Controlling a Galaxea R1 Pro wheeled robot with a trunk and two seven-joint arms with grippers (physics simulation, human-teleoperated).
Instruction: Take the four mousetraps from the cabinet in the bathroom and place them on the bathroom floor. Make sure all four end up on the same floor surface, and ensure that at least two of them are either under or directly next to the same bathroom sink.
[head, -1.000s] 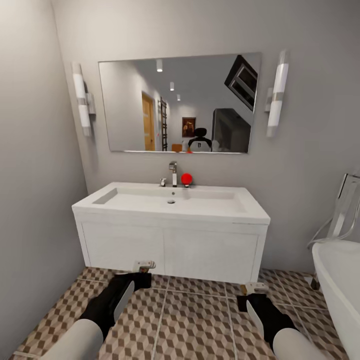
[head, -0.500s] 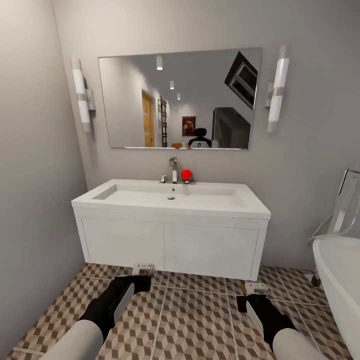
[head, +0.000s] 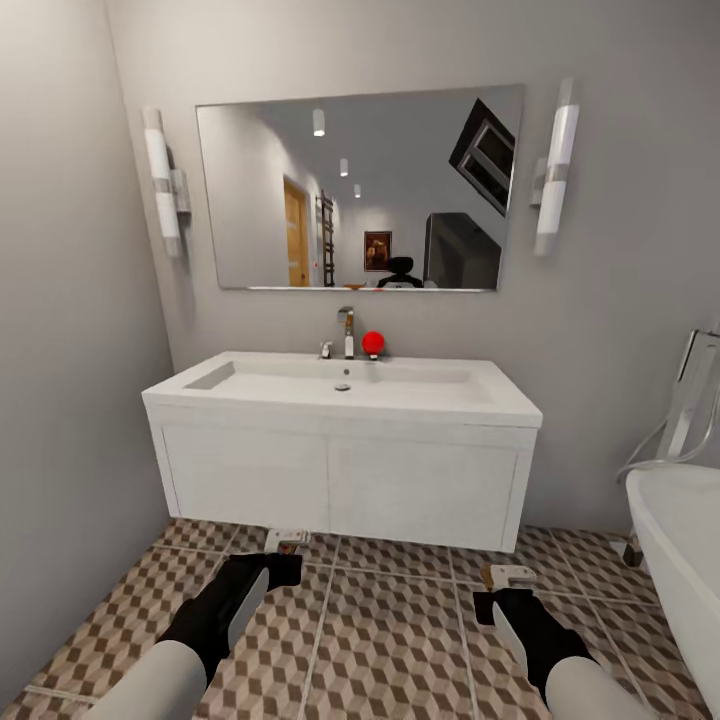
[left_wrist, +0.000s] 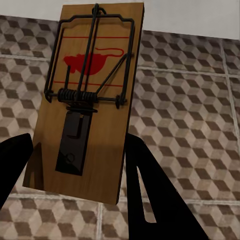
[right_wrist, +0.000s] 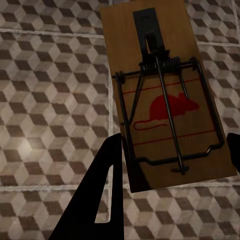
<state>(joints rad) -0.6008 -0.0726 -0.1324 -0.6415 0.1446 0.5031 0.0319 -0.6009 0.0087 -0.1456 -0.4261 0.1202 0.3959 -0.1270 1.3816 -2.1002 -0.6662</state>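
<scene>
I face the bathroom sink (head: 340, 386), a white basin with a chrome tap on a white vanity. Low in the head view, my left gripper (head: 286, 545) is shut on a mousetrap (head: 288, 538), held above the cube-patterned bathroom floor (head: 380, 640) just in front of the vanity. The left wrist view shows that mousetrap (left_wrist: 87, 100) as a brown board with a dark spring bar and red mouse print, clamped between the fingers (left_wrist: 145, 200). My right gripper (head: 508, 582) is shut on a second mousetrap (head: 509, 575), seen close up as the mousetrap (right_wrist: 165, 95) in the right wrist view. The cabinet is in view.
A red ball (head: 373, 343) sits by the tap. A large mirror (head: 360, 190) hangs above, with wall lights either side. A grey wall (head: 60, 400) closes the left side. The white bathtub (head: 680, 540) rim stands at the right. There is a gap beneath the vanity.
The whole view has shifted: the sink and mirror sit slightly higher, so the camera moved. Both grippers keep their mousetraps in about the same spots.
</scene>
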